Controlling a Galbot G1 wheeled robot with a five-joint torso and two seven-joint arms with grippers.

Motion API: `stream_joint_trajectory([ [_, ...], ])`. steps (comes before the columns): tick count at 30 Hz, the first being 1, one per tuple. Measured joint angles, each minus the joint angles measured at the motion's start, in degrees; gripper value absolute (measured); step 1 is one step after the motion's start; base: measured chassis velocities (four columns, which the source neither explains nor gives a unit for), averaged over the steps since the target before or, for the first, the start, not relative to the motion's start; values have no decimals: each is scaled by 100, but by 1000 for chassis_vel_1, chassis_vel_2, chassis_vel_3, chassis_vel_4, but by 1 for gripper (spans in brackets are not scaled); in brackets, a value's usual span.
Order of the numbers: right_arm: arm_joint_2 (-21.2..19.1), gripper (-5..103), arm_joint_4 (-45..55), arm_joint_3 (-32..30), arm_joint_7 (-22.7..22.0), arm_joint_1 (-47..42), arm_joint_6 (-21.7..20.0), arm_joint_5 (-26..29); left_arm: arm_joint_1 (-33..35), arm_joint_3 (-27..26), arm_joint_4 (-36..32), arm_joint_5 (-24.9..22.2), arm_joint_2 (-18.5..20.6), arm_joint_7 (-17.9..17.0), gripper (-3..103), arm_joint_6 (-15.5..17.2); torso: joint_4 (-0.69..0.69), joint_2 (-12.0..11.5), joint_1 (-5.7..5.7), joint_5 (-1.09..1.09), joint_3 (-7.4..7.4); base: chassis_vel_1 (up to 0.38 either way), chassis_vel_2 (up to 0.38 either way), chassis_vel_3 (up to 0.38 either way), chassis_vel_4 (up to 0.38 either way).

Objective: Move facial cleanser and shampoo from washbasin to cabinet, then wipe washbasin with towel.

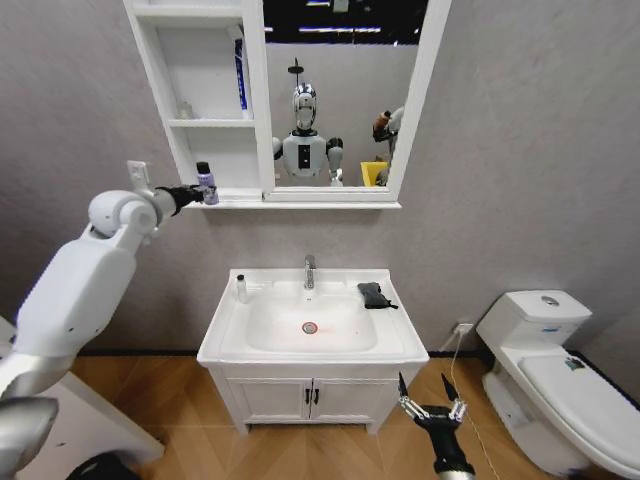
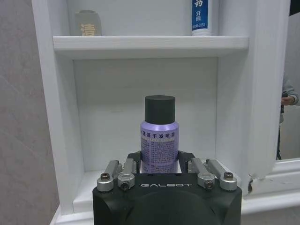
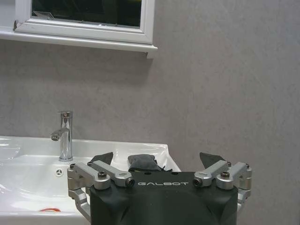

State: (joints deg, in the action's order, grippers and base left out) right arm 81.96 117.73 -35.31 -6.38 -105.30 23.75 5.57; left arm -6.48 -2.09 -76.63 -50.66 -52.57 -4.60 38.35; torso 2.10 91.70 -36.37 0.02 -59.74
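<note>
A purple shampoo bottle (image 1: 205, 180) (image 2: 159, 145) with a black cap is held at the front of the lowest shelf of the white cabinet (image 1: 160, 80) (image 2: 150, 43). My left gripper (image 1: 203, 192) (image 2: 159, 163) is shut on its lower body. On the washbasin (image 1: 225, 335) (image 3: 28, 145), the dark towel (image 1: 373, 294) (image 3: 143, 162) lies crumpled on the right rim. A small white bottle (image 1: 241, 288) stands on the left rim, and a blue-white tube (image 1: 240, 75) (image 2: 202, 16) stands on the middle shelf. I cannot tell which is the facial cleanser. Low before the vanity's right corner, my right gripper (image 1: 430, 395) (image 3: 157, 161) hangs open and empty.
A chrome tap (image 1: 309, 270) (image 3: 65, 136) rises at the back of the basin. The framed mirror (image 1: 340, 90) adjoins the cabinet on the right. A white toilet (image 1: 550, 370) stands to the right of the vanity (image 1: 310, 398). A small pale jar (image 2: 88, 23) sits on the middle shelf.
</note>
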Motion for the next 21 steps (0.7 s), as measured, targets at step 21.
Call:
stream_joint_trajectory([
  [21,-48,100,-166,-32,-5,138,-20,153,-662,-133,2191,1492,-955,517,39,-695,3,0,1,-2,1,0,0,0,0],
])
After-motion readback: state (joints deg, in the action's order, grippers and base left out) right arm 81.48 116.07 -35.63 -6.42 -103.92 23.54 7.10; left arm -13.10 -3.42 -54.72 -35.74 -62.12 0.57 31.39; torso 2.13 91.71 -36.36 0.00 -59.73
